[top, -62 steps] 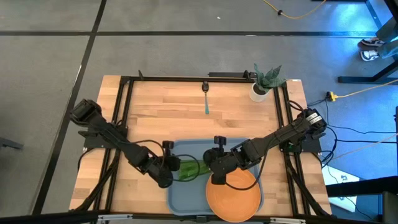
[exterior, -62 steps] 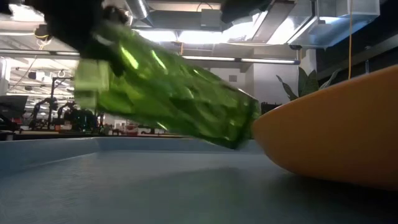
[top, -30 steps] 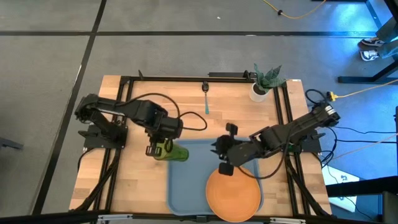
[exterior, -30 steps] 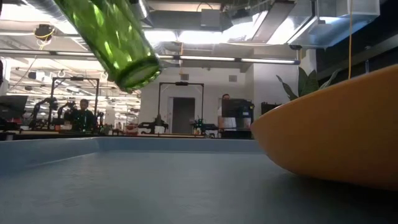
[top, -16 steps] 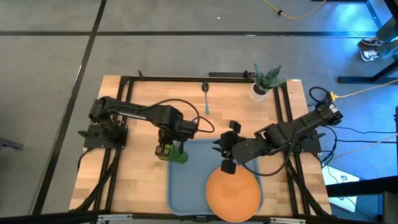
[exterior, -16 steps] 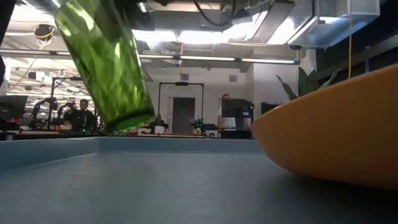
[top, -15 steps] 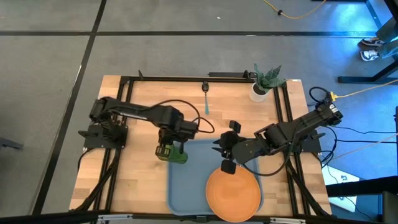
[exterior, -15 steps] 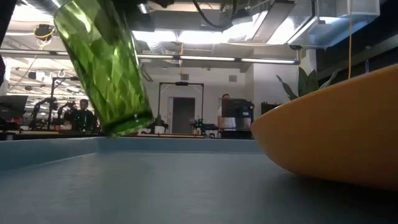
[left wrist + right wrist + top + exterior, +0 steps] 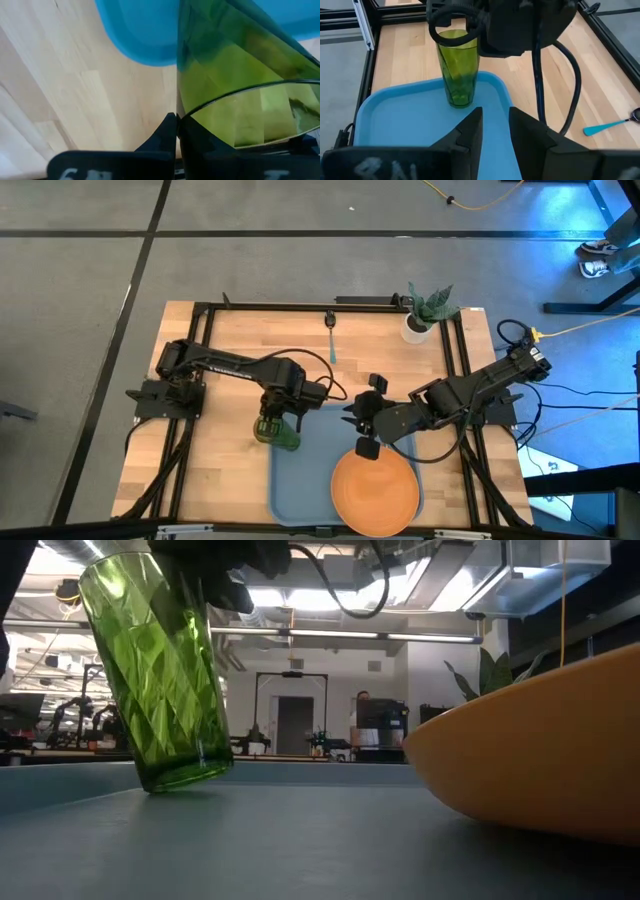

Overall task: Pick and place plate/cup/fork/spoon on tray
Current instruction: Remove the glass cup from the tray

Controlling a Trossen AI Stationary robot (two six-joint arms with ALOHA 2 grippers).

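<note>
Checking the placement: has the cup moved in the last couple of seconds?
Yes. The cup went from lying across the tray's middle to near upright in the tray's far left corner, held by the left tool.

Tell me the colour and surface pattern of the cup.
Translucent green cup with diamond-shaped facets, clearest in the low view.

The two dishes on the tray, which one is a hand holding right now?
The green cup, gripped at its rim by the left hand at the tray's corner. The orange plate lies free; the right hand is open.

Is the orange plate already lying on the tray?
Yes, in the high view the plate lies on the near right part of the tray, overhanging its near edge.
</note>
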